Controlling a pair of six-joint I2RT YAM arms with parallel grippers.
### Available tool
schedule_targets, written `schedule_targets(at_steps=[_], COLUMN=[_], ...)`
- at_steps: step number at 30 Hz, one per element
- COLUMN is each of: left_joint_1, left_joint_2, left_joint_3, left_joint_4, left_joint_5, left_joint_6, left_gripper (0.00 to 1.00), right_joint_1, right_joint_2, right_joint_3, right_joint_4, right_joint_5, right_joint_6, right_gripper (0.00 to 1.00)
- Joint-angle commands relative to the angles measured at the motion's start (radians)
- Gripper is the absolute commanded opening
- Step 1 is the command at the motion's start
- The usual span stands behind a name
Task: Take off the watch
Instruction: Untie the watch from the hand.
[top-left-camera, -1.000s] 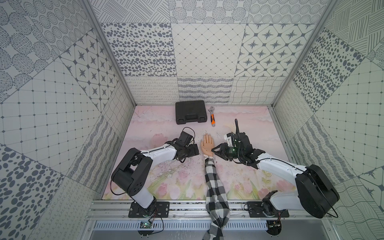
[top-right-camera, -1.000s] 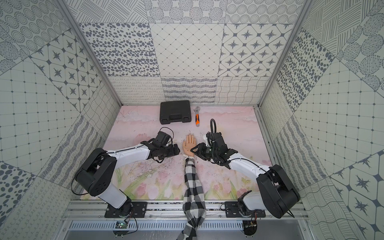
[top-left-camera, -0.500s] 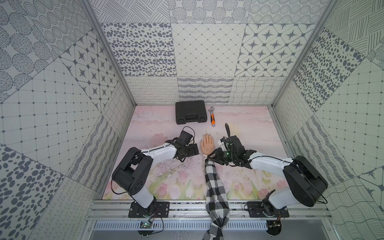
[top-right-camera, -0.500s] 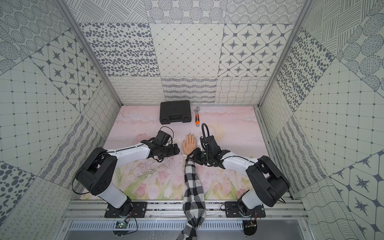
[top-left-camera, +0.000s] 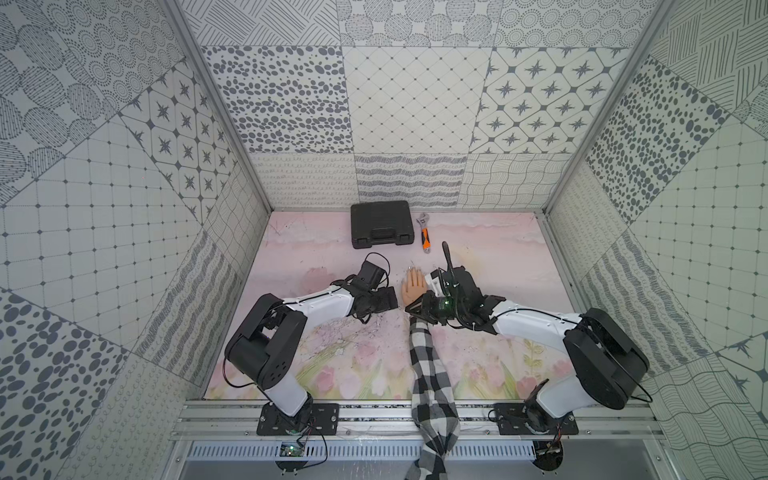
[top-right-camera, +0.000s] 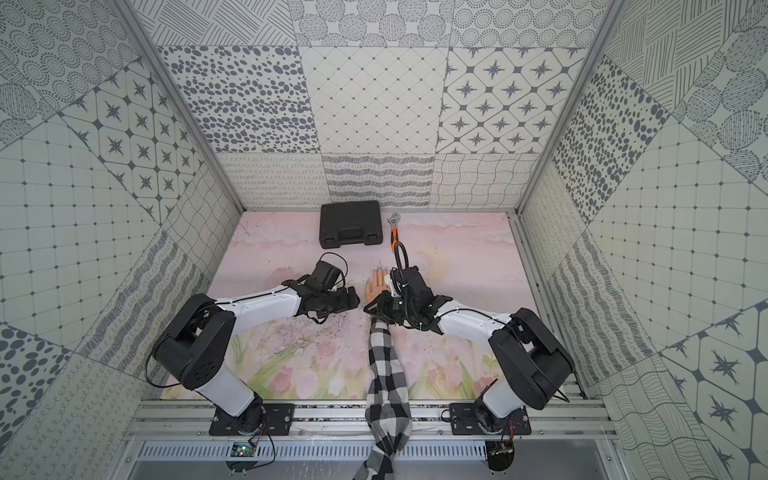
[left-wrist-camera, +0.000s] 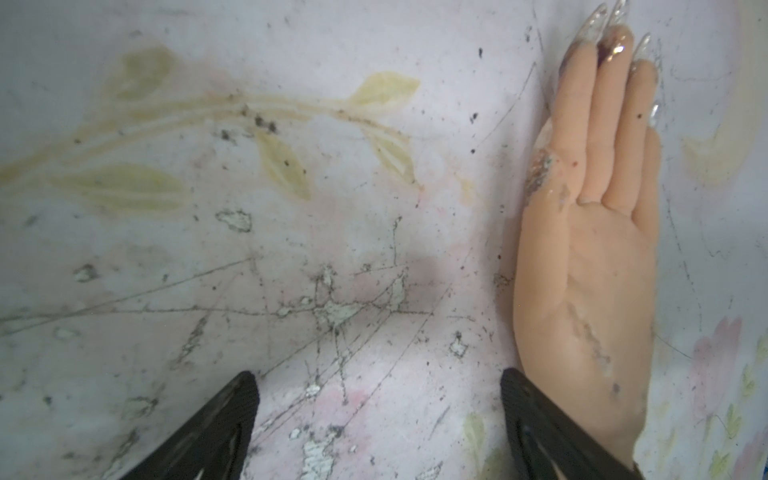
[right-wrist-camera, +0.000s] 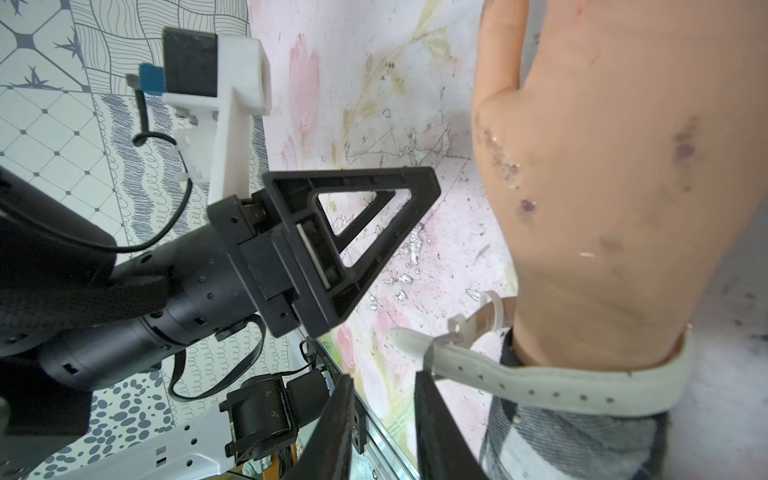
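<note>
Likely light and floppy, the watch (right-wrist-camera: 552, 388) wants pinching at its strap tail (right-wrist-camera: 409, 343). Right jaws stand barely apart beside it; left jaws spread.

I count two robot arms, the left arm (top-left-camera: 320, 303) and the right arm (top-left-camera: 536, 328). Between them there is one mannequin hand (top-left-camera: 415, 286), in one black-and-white checked sleeve (top-left-camera: 428, 374), with one watch (right-wrist-camera: 561, 390) on its wrist. At the far edge lie one black case (top-left-camera: 382, 224) and one orange-handled wrench (top-left-camera: 424, 239).
</note>
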Motion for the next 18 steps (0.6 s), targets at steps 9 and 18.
schedule_targets(at_steps=[9, 18], left_joint_1=[0.005, 0.006], left_joint_2=[0.019, 0.021], left_joint_3=[-0.017, -0.006], left_joint_4=[-0.066, -0.071], left_joint_5=[0.017, 0.022], left_joint_6=[0.008, 0.010], left_gripper=[0.93, 0.93], right_joint_1=[0.006, 0.050], right_joint_2=[-0.142, -0.261], right_joint_3=[0.023, -0.012], right_joint_4=[-0.134, -0.375], right_joint_5=[0.101, 0.443], right_joint_6=[-0.143, -0.474], right_gripper=[0.29, 0.48])
